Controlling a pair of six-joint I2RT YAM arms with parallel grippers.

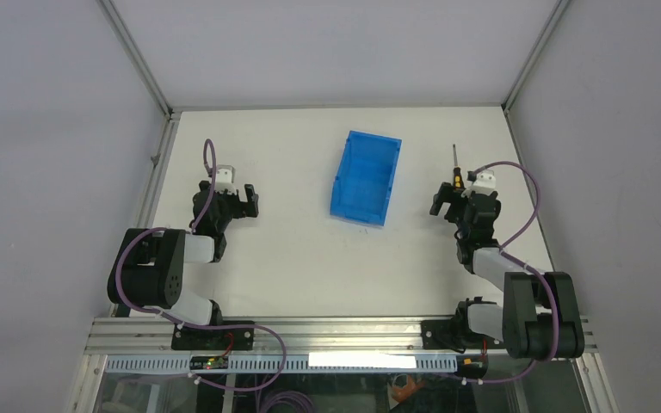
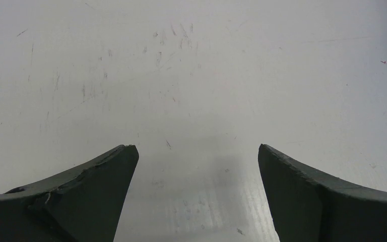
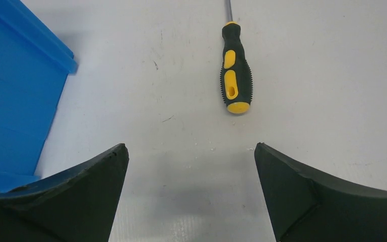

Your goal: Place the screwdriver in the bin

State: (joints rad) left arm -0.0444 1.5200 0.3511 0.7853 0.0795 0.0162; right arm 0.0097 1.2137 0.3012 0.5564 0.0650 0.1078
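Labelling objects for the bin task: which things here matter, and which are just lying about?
Job: screwdriver; bin; right gripper, open, facing the screwdriver.
Not job: left gripper, open, away from both; table.

no readable text or labels

The right wrist view cuts the screwdriver (image 3: 236, 70) off mid-shaft at the top edge and the bin (image 3: 15, 101) at the left.
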